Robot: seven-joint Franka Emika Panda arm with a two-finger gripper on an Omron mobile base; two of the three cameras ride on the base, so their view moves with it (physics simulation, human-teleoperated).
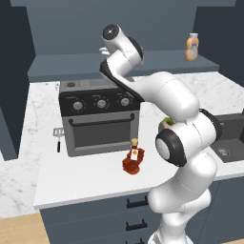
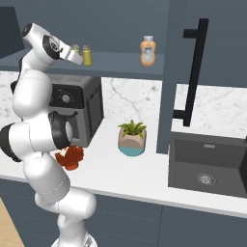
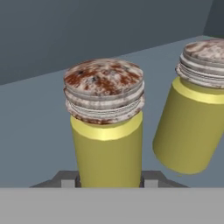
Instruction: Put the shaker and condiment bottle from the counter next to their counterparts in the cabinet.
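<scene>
The claw (image 3: 109, 180) is pinching a yellow-green shaker (image 3: 106, 131) low on its body, one dark finger on each side, the speckled cap standing upright above them. Just beside it in the hand view, not touching, stands a second shaker (image 3: 194, 118) of the same colour. From the right base view, the claw (image 2: 77, 57) is up at the cabinet shelf (image 2: 120, 65), with the two shakers side by side on or just above it. Farther along the shelf stands an orange bottle (image 2: 148, 51). Well below the claw, on the counter (image 1: 86, 176), the red-brown bottle (image 1: 134, 158) stands in front of a black oven (image 1: 100, 116). A potted plant (image 2: 131, 138) sits farther along the counter.
</scene>
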